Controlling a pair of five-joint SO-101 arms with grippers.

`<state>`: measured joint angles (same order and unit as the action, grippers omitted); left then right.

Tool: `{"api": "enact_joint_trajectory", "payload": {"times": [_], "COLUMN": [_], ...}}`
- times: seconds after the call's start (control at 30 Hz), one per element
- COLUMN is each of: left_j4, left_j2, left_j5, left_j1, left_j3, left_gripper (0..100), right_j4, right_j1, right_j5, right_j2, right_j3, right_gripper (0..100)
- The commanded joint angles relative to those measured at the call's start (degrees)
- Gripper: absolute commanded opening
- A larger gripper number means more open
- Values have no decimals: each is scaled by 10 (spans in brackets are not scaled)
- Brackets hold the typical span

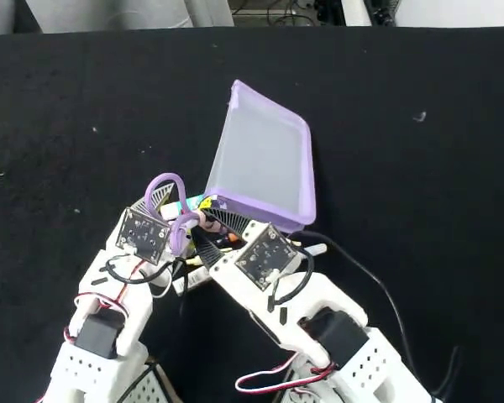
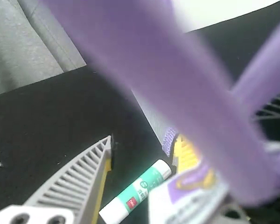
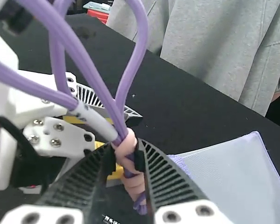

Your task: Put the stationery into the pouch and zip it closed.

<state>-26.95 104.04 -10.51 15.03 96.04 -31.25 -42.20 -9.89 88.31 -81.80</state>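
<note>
The translucent purple pouch (image 1: 265, 159) lies tilted in the middle of the black table, its mouth toward the arms. My right gripper (image 3: 125, 144) is shut on the pink zipper pull (image 3: 127, 161), from which a purple cord loop (image 3: 130, 70) rises. In the high view this gripper (image 1: 218, 220) sits at the pouch's near edge. My left gripper (image 2: 142, 149) stands open just beside it, at the pouch's near left corner (image 1: 172, 206), with the cord (image 2: 191, 107) draped across it. A white and green glue stick (image 2: 135, 191) shows between its fingers (image 2: 84, 182). Colourful stationery (image 1: 191, 204) pokes out by the pouch's mouth.
Both arms crowd together at the table's near edge (image 1: 235, 336), their wrists almost touching. A black cable (image 1: 378, 285) runs along the table on the right. Bare black table (image 1: 420, 126) spreads to the left, right and behind the pouch.
</note>
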Motion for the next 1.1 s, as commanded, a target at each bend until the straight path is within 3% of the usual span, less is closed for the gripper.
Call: {"api": "enact_joint_trajectory", "payload": {"times": [0.0,0.27,0.6,0.67,0.8,1.07], "left_j4": [20,17,16,16,20,18], "left_j2": [3,3,3,3,4,4], "left_j5": [4,4,7,6,4,4], "left_j1": [17,48,53,53,53,48], "left_j3": [14,14,14,14,14,14], "left_gripper": [221,221,215,188,29,28], "right_j4": [-5,-54,-53,-52,-50,-47], "right_j1": [-16,-73,-77,-76,-76,-74], "right_j5": [4,4,4,4,4,4], "right_j2": [-7,-7,-7,-7,-7,-7], "right_j3": [31,58,58,58,58,59], "right_gripper": [11,11,11,11,11,11]}}
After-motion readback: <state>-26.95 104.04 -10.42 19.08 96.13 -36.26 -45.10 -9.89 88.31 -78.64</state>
